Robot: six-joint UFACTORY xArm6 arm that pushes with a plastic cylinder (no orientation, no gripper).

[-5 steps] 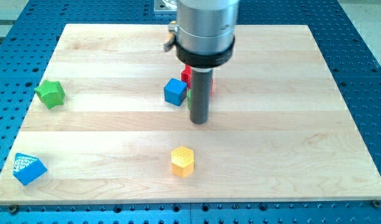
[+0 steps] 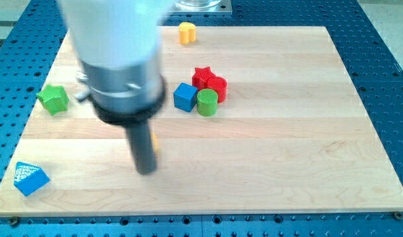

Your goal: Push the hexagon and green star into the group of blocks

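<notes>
My tip (image 2: pixel 146 171) hides the yellow hexagon (image 2: pixel 154 139) (sliver showing), green star (image 2: pixel 53 99) leftward.

No text, label, brand, number or sign can be read anywhere: not on the blocks, the board (image 2: pixel 287 145) or the arm.

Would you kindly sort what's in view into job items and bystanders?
Job: my tip, yellow hexagon (mostly hidden behind rod), green star, blue cube, red star, red cylinder, green cylinder.
Lying about: yellow block, view's top; blue block, bottom left.
</notes>
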